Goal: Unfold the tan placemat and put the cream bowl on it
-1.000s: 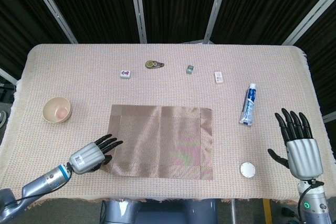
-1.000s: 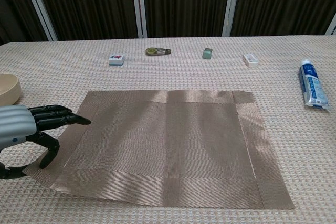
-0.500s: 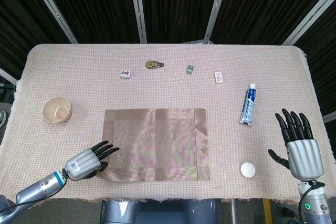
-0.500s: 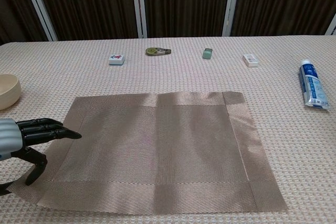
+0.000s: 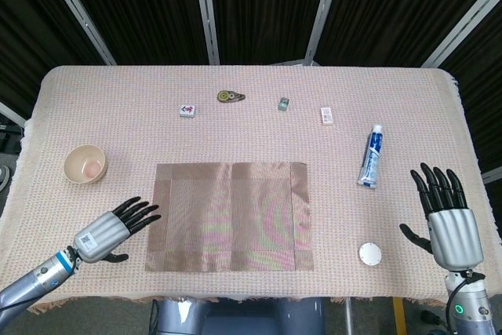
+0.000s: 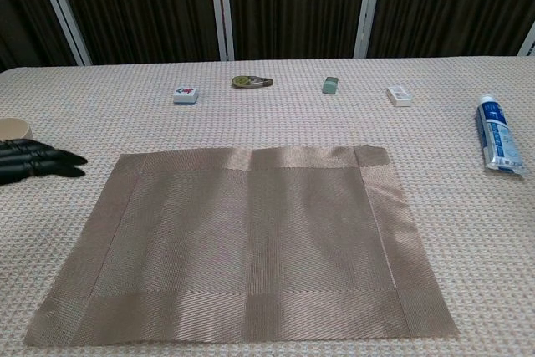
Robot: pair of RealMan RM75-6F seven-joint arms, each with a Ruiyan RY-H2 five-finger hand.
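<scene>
The tan placemat [image 5: 229,216] lies flat and spread out in the middle of the table, also filling the chest view as the placemat [image 6: 247,242]. The cream bowl [image 5: 85,164] stands upright at the left, apart from the mat; only its rim [image 6: 12,126] shows at the chest view's left edge. My left hand [image 5: 108,229] hovers off the mat's left edge, fingers apart and empty; its dark fingertips [image 6: 50,160] reach into the chest view. My right hand [image 5: 449,217] hovers open at the front right, holding nothing.
A toothpaste tube [image 5: 371,155] lies right of the mat, and a white round lid [image 5: 370,253] sits near the front right. Along the back lie a mahjong tile [image 5: 187,110], a tape dispenser [image 5: 230,96], a small green block [image 5: 284,103] and a white eraser [image 5: 326,115].
My left hand let go of the mat's front left corner and drew back to the left. The mat slid left and settled flat. The right hand stayed put.
</scene>
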